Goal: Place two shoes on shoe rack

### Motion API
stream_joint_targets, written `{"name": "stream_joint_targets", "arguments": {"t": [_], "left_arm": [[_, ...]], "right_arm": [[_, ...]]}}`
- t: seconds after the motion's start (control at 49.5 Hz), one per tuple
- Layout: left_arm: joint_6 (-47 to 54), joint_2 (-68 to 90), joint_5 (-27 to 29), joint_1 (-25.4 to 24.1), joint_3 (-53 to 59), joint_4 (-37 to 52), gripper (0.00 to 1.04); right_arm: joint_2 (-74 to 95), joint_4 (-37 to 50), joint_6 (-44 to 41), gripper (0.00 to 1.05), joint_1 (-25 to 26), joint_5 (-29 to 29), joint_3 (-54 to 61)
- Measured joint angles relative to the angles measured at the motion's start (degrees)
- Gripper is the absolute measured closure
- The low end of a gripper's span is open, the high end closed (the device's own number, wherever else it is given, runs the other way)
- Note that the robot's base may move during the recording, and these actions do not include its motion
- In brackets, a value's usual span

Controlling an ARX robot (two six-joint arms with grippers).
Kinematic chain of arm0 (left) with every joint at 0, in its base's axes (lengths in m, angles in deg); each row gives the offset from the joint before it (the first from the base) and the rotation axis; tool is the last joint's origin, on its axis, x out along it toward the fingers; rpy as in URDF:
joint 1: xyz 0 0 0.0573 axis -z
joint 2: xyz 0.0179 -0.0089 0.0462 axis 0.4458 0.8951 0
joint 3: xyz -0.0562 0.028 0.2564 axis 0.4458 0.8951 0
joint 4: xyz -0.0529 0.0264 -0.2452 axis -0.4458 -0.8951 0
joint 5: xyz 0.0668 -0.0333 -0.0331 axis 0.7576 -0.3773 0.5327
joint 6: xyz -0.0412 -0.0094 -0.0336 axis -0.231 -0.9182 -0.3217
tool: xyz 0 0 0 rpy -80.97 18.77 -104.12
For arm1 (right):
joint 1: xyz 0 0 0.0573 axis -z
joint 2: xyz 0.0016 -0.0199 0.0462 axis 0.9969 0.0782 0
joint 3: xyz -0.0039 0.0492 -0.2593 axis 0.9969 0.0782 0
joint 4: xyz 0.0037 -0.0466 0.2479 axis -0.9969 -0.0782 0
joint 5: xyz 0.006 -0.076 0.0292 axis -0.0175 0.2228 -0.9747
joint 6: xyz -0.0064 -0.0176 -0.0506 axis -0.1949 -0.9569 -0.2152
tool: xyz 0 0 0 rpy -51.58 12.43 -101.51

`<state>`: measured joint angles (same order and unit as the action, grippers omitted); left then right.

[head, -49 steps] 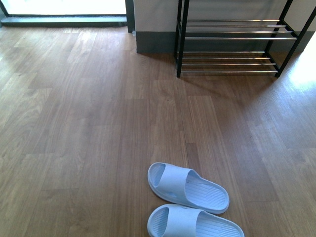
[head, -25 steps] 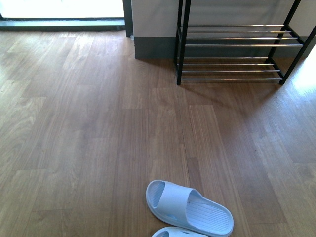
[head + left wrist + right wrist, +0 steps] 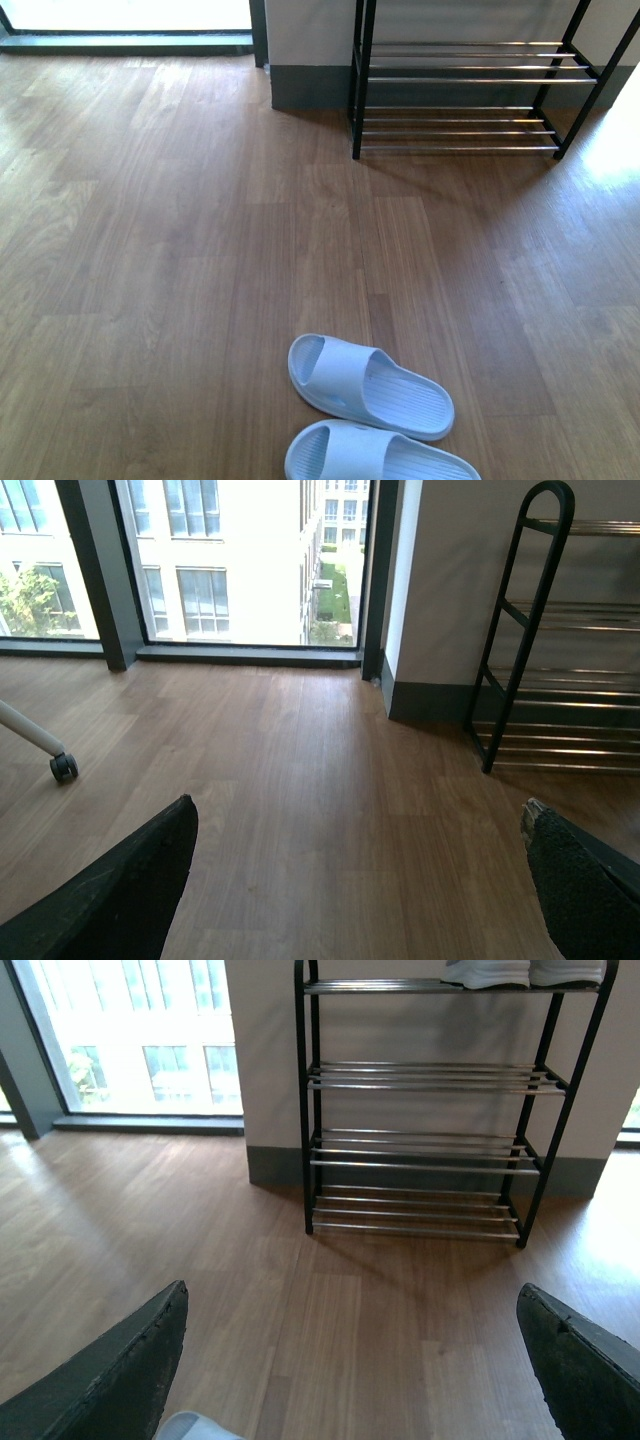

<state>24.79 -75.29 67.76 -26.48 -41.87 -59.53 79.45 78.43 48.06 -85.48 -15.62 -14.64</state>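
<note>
Two light blue slide shoes lie side by side on the wooden floor at the near edge of the front view: one shoe (image 3: 370, 388) shows whole, the nearer shoe (image 3: 375, 455) is cut off by the frame. The shoe rack (image 3: 460, 75), black frames with chrome rods, stands against the far wall at the right. My left gripper (image 3: 358, 810) is open over bare floor, with the rack's side frame (image 3: 540, 630) ahead. My right gripper (image 3: 352, 1295) is open and faces the rack (image 3: 420, 1150). A shoe's toe (image 3: 190, 1428) peeks beside one of its fingers. Neither arm shows in the front view.
A white pair of shoes (image 3: 520, 972) sits on the rack's top tier. A floor-to-ceiling window (image 3: 240, 560) fills the far left, next to a wall with dark skirting (image 3: 310, 90). A white leg on a caster (image 3: 63, 768) stands at the left.
Half a second ago the shoes sat lower in the front view, the nearer one almost cut off. Now both show again, and the rack sits higher and slightly further left.
</note>
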Motion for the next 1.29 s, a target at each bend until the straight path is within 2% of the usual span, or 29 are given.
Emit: {"name": "stream_joint_targets", "arguments": {"t": [0.89,0.991,1.112,1.193,1.294], "left_arm": [[0.0,0.0,-0.1,0.0,0.0,0.0,0.09],[0.0,0.0,-0.1,0.0,0.0,0.0,0.09],[0.0,0.0,-0.1,0.0,0.0,0.0,0.09],[0.0,0.0,-0.1,0.0,0.0,0.0,0.09],[0.0,0.0,-0.1,0.0,0.0,0.0,0.09]], "right_arm": [[-0.1,0.0,0.0,0.09,0.0,0.2,0.0],[1.3,5.2,-1.3,0.09,-1.4,3.0,-0.1],[21.2,18.3,-1.3,0.09,-5.7,4.3,-2.8],[43.9,30.1,-0.6,0.09,-7.3,4.7,-11.3],[66.9,34.3,-1.4,0.09,-9.1,5.6,-21.4]]}}
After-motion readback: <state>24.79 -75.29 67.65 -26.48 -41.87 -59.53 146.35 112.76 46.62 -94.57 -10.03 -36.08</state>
